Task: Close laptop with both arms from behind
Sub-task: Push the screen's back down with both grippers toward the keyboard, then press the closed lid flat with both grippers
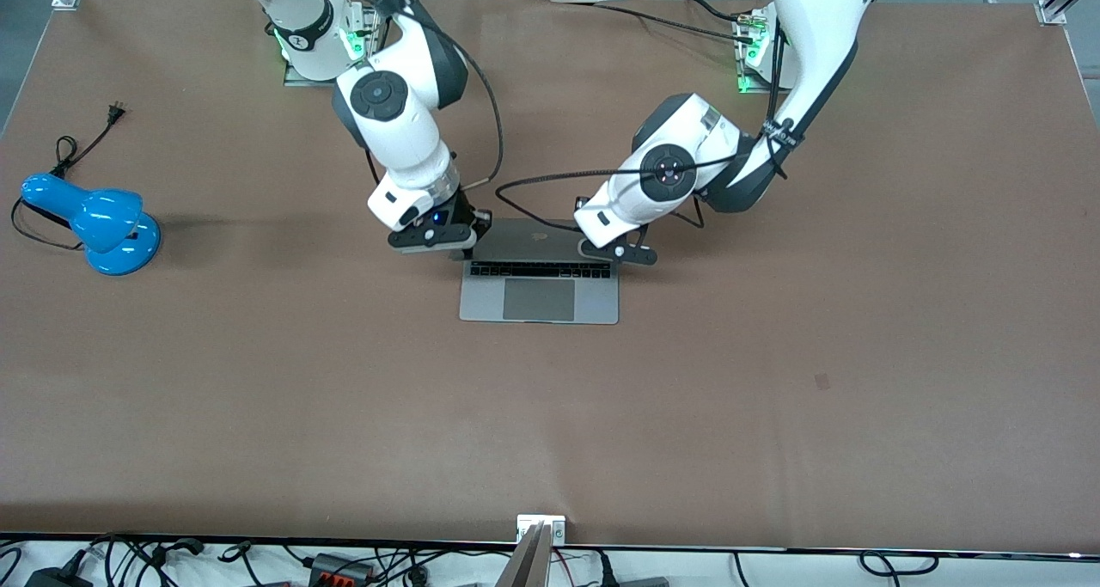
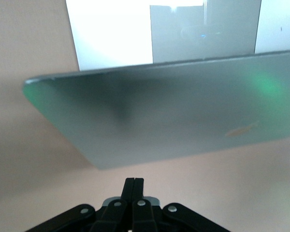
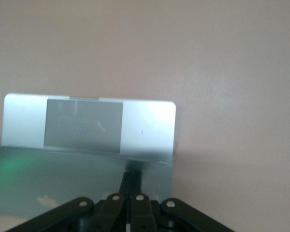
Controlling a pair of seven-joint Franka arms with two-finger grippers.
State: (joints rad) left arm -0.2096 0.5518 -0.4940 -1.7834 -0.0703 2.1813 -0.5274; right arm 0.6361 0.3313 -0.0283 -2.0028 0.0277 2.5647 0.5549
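Observation:
The silver-grey laptop [image 1: 539, 299] sits mid-table with its keyboard and trackpad showing, its lid [image 1: 533, 238] partly tipped over the keys. My right gripper [image 1: 464, 243] is shut at the lid corner toward the right arm's end. In the right wrist view its fingertips [image 3: 131, 175] press on the lid's outer face [image 3: 63, 179] just under the top edge, below and right of the trackpad [image 3: 83, 123]. My left gripper [image 1: 612, 250] is shut at the other lid corner. In the left wrist view its closed tips [image 2: 134, 181] stand a short gap off the lid [image 2: 159, 111], near the logo [image 2: 241, 129].
A blue desk lamp [image 1: 96, 221] with a black cord lies toward the right arm's end of the table. A black cable [image 1: 516, 187] loops from the arms just above the lid. Brown tabletop [image 1: 773, 381] spreads around the laptop.

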